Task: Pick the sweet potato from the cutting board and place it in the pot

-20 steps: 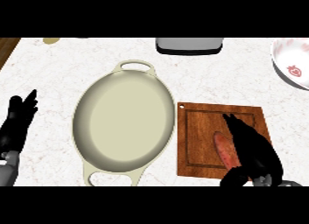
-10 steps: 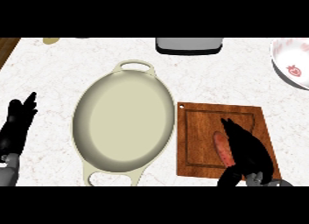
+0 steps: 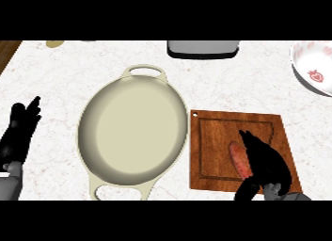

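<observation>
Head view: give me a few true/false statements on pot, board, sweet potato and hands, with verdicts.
1. The sweet potato lies on the cutting board. True.
2. The pot already holds the sweet potato. False: the pot is empty.
3. The right hand is over the board beside the sweet potato. True.
4. The left hand holds a pot handle. False: it rests open on the counter, left of the pot.
5. The board is left of the pot. False: right.
</observation>
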`<action>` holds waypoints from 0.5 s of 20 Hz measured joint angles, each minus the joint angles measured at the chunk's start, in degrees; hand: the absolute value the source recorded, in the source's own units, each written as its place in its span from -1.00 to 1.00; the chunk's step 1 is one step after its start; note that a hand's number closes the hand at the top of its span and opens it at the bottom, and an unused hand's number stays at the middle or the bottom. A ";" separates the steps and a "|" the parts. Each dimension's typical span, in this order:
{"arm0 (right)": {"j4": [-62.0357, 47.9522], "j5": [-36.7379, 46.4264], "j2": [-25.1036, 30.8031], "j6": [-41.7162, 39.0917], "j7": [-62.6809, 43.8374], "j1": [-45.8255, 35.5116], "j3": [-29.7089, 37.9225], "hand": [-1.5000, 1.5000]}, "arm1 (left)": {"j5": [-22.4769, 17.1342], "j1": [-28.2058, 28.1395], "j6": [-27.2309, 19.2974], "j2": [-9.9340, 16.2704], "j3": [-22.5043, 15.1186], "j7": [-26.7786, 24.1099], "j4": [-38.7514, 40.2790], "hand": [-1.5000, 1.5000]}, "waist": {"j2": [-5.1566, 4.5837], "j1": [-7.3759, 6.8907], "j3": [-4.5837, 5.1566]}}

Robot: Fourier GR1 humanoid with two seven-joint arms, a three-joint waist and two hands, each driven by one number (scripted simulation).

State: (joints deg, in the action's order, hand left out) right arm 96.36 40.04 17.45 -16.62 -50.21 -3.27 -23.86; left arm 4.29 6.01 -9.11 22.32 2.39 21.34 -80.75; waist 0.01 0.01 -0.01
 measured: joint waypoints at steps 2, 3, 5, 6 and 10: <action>-0.18 0.44 -0.74 -1.09 0.44 -0.05 1.02 -1.00 | 0.46 0.25 0.90 -0.05 0.92 0.82 -0.55 0.00 | 0.00 0.00 0.00; -1.10 0.71 -1.25 -1.50 0.96 -0.55 1.64 -1.00 | 0.75 0.05 1.30 -0.23 1.25 0.99 -0.88 0.00 | 0.01 -0.02 0.01; -1.33 1.36 -2.50 -2.44 0.96 -0.67 2.37 -1.00 | 1.34 0.29 1.91 -0.80 2.08 0.76 -0.55 0.00 | 0.00 -0.02 0.01; -2.21 1.38 -2.65 -2.69 1.78 -0.94 3.12 1.00 | 1.81 0.85 1.97 -1.24 2.20 0.21 0.47 0.00 | 0.00 0.00 0.01; -2.92 3.61 -4.07 -1.72 3.90 -0.28 3.09 1.00 | 3.23 -0.17 2.02 -2.74 2.31 0.49 -1.11 0.00 | 0.07 -0.01 0.07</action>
State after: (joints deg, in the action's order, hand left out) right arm 93.45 43.64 13.38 -18.33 -46.31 -3.55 -20.77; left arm 7.53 5.84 -7.09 19.58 4.70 21.82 -81.86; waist 0.08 -0.01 0.06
